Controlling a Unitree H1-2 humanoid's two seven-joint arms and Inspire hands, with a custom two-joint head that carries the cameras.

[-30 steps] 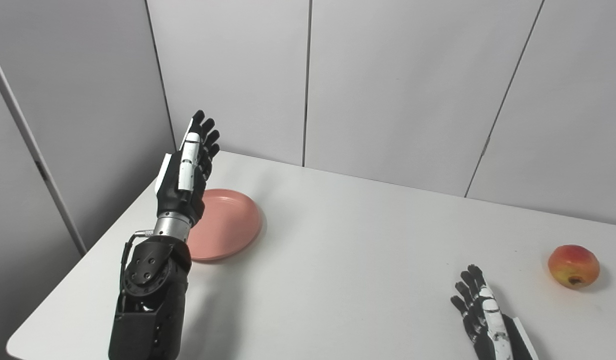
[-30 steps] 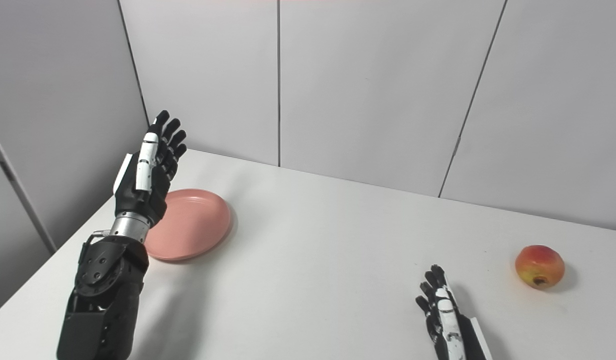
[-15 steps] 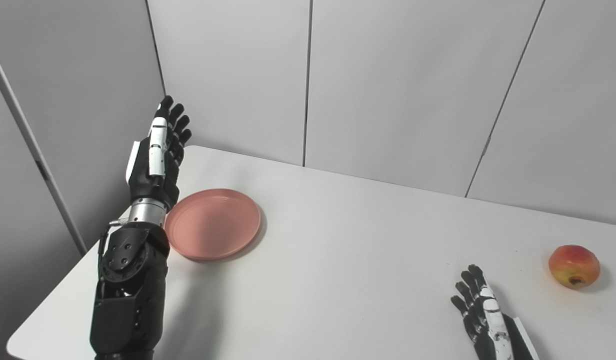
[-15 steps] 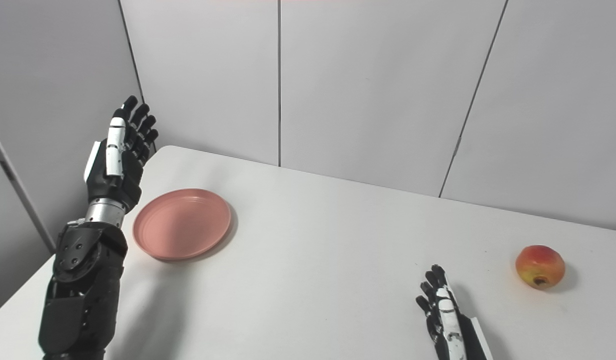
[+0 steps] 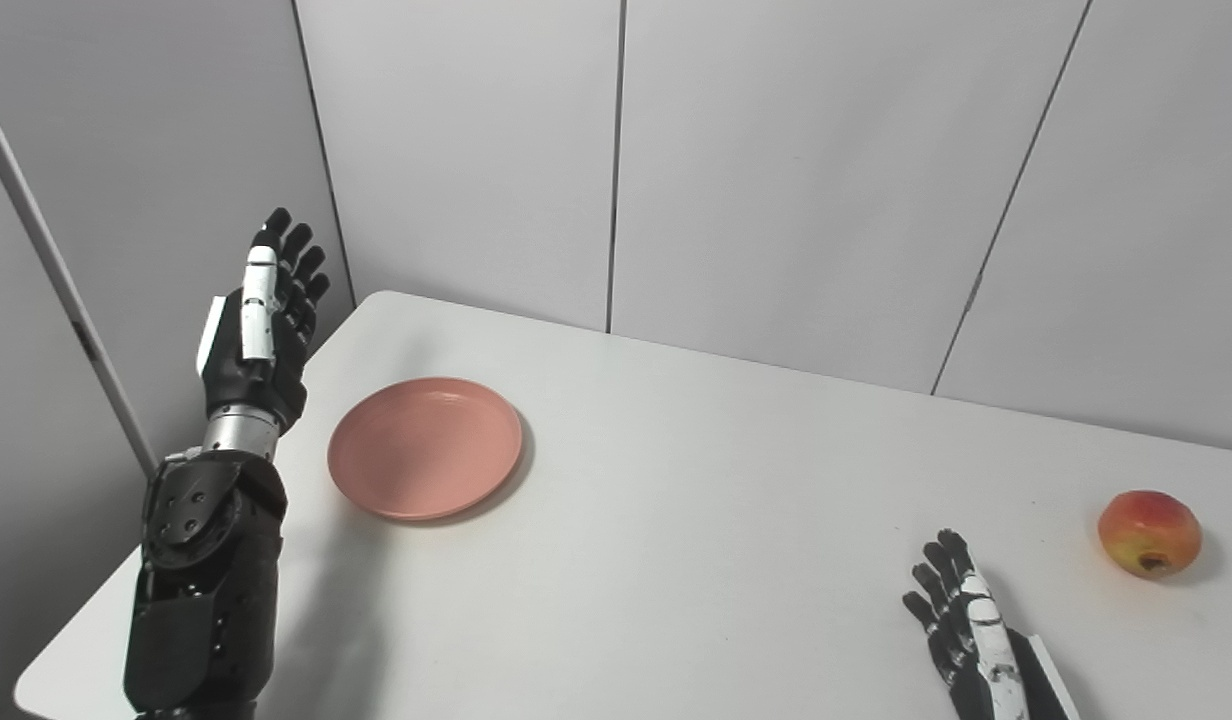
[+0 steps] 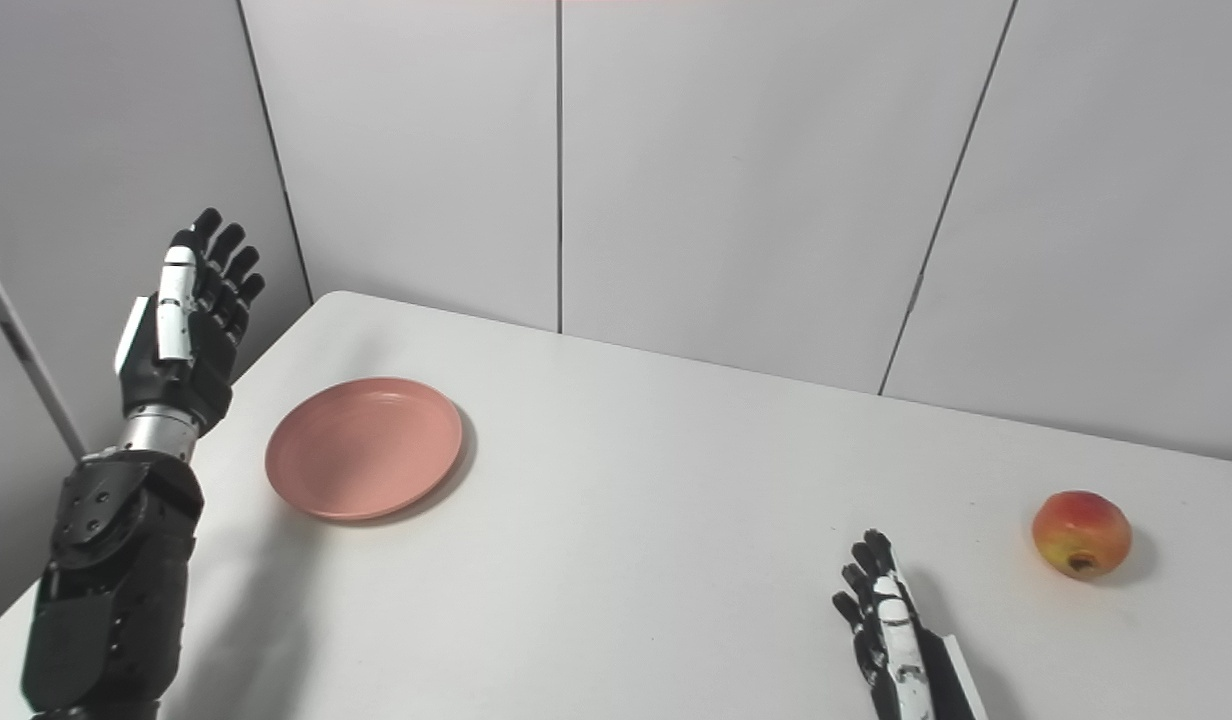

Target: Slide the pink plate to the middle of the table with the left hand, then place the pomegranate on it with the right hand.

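Note:
The pink plate (image 5: pixel 425 446) lies flat on the white table (image 5: pixel 696 500), toward its left side. My left hand (image 5: pixel 261 320) is raised above the table's left edge, left of the plate and apart from it, fingers straight and open, holding nothing. The pomegranate (image 5: pixel 1149 532), red and yellow, rests near the table's right side. My right hand (image 5: pixel 961 625) lies open low at the front right, short of the pomegranate and to its left, empty.
Grey wall panels (image 5: pixel 776 180) stand close behind the table and along its left side. The table's left edge (image 5: pixel 176 530) runs right under my left forearm (image 5: pixel 201 580).
My left hand has swung leftward off the plate's near-left rim to the table's left edge, uncovering the whole plate. The plate, the pomegranate and my right hand have stayed put.

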